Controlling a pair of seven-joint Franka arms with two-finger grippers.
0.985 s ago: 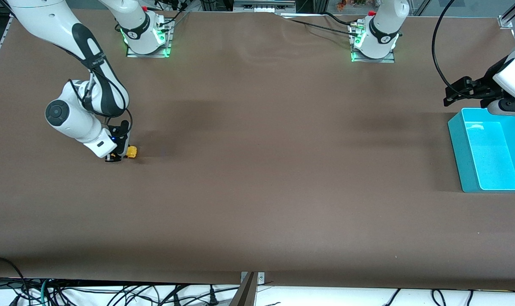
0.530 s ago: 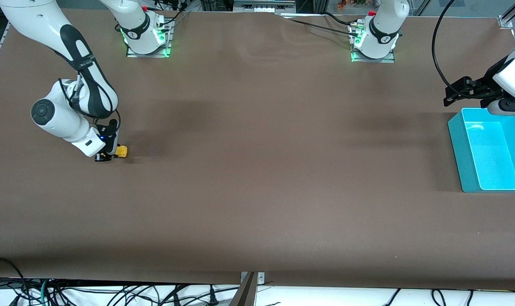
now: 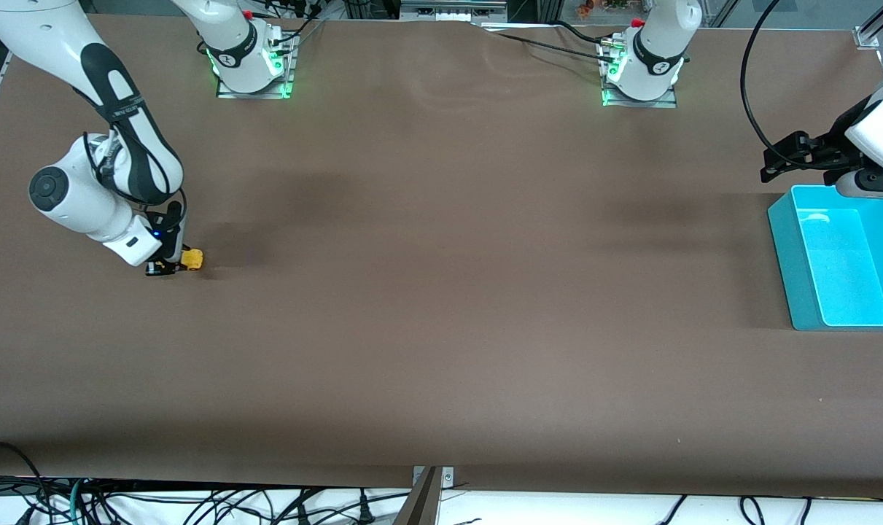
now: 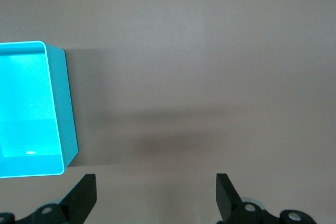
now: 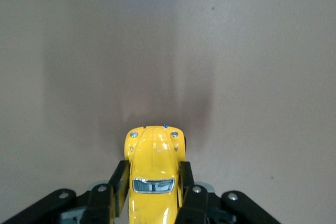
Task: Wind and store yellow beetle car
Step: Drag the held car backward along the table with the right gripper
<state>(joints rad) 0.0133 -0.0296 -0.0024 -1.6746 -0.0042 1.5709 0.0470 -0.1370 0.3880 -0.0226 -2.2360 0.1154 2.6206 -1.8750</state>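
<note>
The yellow beetle car is down at the brown table surface near the right arm's end. My right gripper is shut on it. In the right wrist view the car points its rounded nose away from the wrist, and the black fingers press on both of its sides. Its wheels are hidden. My left gripper waits in the air over the table beside the teal bin. In the left wrist view that gripper is open, with only bare table between its fingertips.
The teal bin stands open at the left arm's end of the table with nothing in it. Both arm bases sit along the edge farthest from the front camera. Cables hang under the near edge.
My right gripper has moved steadily toward the right arm's end of the table, taking the yellow car with it along the surface. The left arm has not moved.
</note>
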